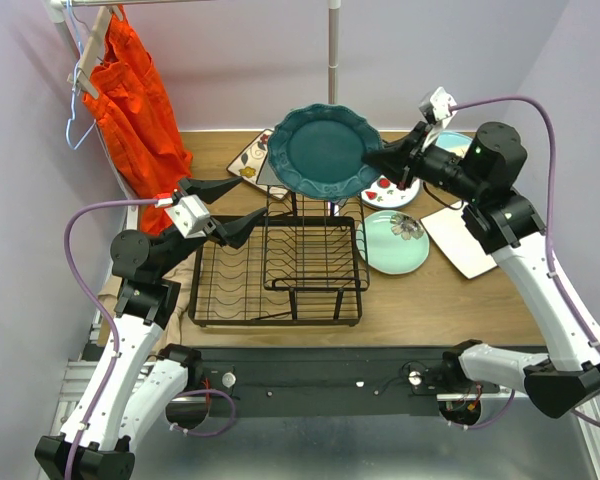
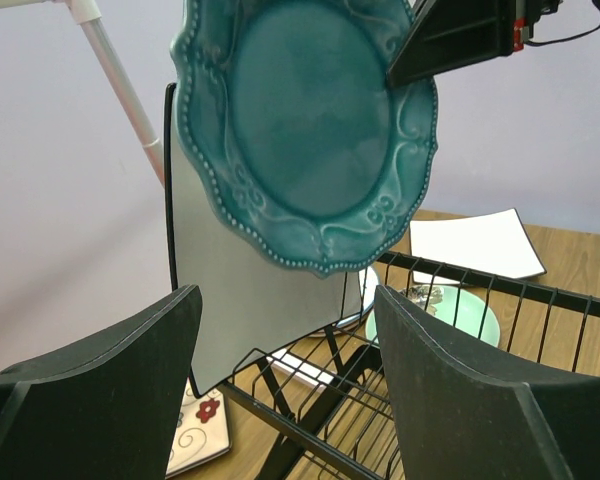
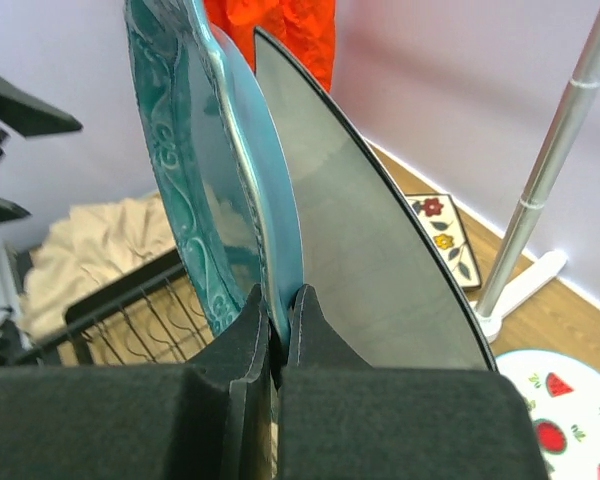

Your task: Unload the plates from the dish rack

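My right gripper is shut on the rim of a dark teal scalloped plate and holds it upright above the far end of the black wire dish rack. A grey square plate stands on edge just behind it, in the rack's far end. My left gripper is open and empty over the rack's left side, facing the teal plate.
A mint floral plate, a white square plate and a red-fruit plate lie right of the rack. A flower-print square plate lies behind it. An orange garment, a beige cloth and a metal pole stand nearby.
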